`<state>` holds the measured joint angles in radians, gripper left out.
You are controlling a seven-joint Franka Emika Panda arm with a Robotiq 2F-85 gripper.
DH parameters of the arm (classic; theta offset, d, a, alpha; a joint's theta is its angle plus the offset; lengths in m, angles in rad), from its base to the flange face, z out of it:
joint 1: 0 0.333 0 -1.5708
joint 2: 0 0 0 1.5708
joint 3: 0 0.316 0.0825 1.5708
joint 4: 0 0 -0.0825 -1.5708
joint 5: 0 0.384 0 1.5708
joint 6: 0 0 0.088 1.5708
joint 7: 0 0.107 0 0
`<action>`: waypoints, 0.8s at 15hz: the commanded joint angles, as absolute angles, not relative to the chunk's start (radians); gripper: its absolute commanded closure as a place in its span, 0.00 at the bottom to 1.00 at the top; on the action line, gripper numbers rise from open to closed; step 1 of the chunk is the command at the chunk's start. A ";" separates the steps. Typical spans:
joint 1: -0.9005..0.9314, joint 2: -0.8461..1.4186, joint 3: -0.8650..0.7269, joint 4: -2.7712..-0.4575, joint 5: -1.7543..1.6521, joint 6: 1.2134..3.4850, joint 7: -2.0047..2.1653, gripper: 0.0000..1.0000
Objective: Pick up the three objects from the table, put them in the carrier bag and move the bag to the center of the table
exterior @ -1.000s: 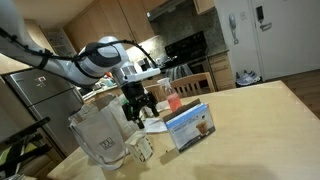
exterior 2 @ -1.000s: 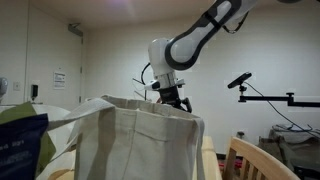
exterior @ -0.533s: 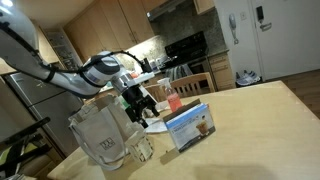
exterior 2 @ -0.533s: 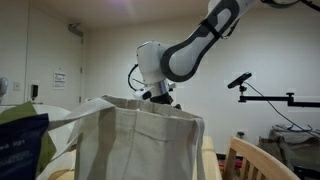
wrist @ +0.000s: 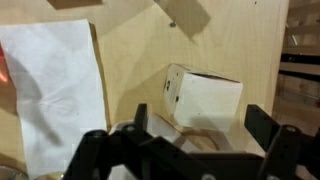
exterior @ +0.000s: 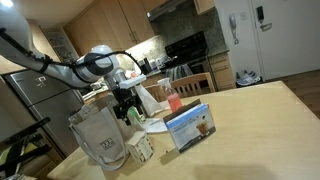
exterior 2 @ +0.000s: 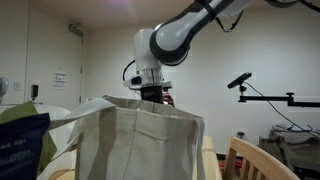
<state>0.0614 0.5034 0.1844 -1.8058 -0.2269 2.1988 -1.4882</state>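
Jaws wide apart, nothing between pads. Gripper (wrist: 200,125) aimed down at table (wrist: 130,40), hanging over small pale box (wrist: 205,98) framed between spread fingers (wrist: 138,120) in wrist view; no contact visible. Flat white sheet (wrist: 55,90) on wood beside box, apart from it. In second exterior view, gripper (exterior: 125,110) (exterior 2: 155,97) just behind rim of carrier bag (exterior: 100,135) (exterior 2: 140,140), standing upright near table edge. Light-blue carton (exterior: 190,125) upright on table, near pink-red bottle (exterior: 172,100).

A pink-red bottle (exterior: 173,101) stands near the table's (exterior: 250,120) far edge, with a white paper sheet (wrist: 60,90) lying near it. A black stove (exterior: 188,48) stands beyond.
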 commanded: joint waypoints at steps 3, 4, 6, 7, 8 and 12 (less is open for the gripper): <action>-0.033 0.445 0.210 -1.840 0.015 2.177 -1.579 0.00; -0.045 0.451 0.210 -1.835 0.047 2.158 -1.596 0.00; -0.057 0.463 0.202 -1.827 0.077 2.113 -1.613 0.00; -0.030 0.477 0.186 -1.815 0.040 2.153 -1.578 0.00; -0.037 0.478 0.186 -1.817 0.054 2.137 -1.591 0.00; -0.041 0.479 0.186 -1.817 0.061 2.130 -1.593 0.00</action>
